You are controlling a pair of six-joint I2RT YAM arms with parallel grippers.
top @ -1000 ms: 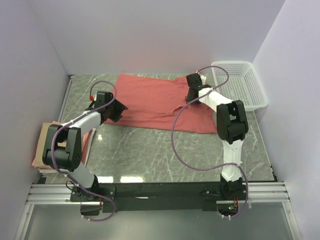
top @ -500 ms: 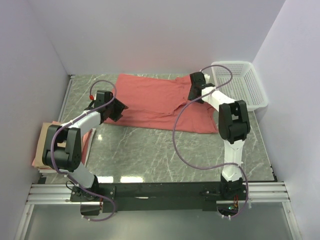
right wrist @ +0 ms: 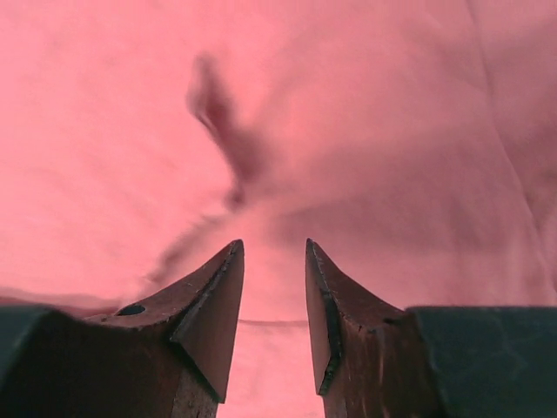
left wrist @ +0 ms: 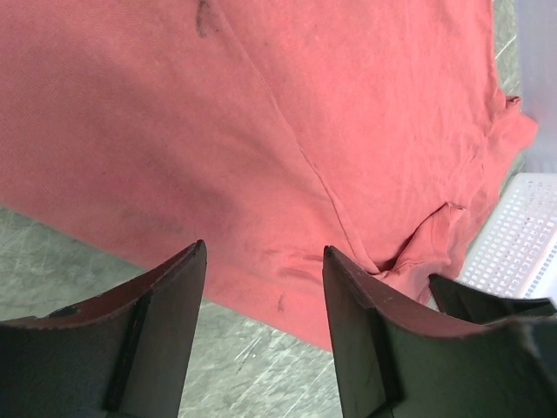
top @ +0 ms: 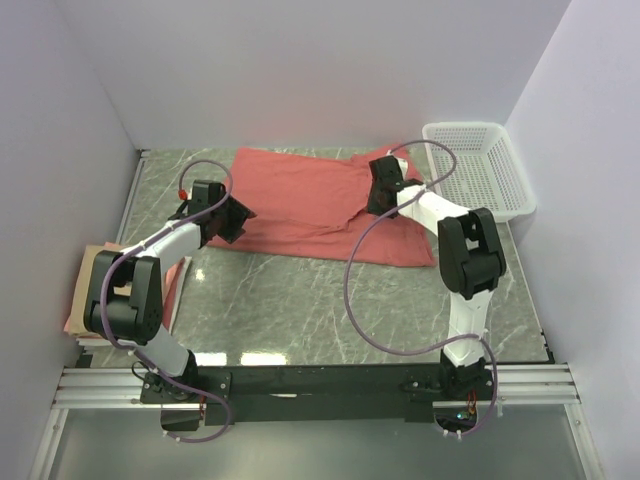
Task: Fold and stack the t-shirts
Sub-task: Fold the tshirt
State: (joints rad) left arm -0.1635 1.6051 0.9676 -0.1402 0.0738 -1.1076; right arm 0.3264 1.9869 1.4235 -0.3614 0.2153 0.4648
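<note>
A salmon-red t-shirt (top: 310,200) lies spread across the back of the table, its right part rumpled. My left gripper (top: 236,216) is open at the shirt's near left edge; in the left wrist view (left wrist: 265,254) its jaws hover over the hem (left wrist: 261,261), well above the table, holding nothing. My right gripper (top: 380,195) hangs over the shirt's right part; in the right wrist view (right wrist: 274,251) its jaws stand a little apart above wrinkled red cloth (right wrist: 261,131), empty. A tan-beige shirt (top: 97,262) and a pink shirt (top: 72,318) lie piled at the table's left edge.
A white mesh basket (top: 480,165) stands at the back right, next to the shirt's right sleeve; it also shows in the left wrist view (left wrist: 522,235). Grey marble table (top: 300,300) spreads in front of the shirt. Walls close in left, back and right.
My right gripper has moved left and toward the near side, further in over the red shirt. My left arm has not moved.
</note>
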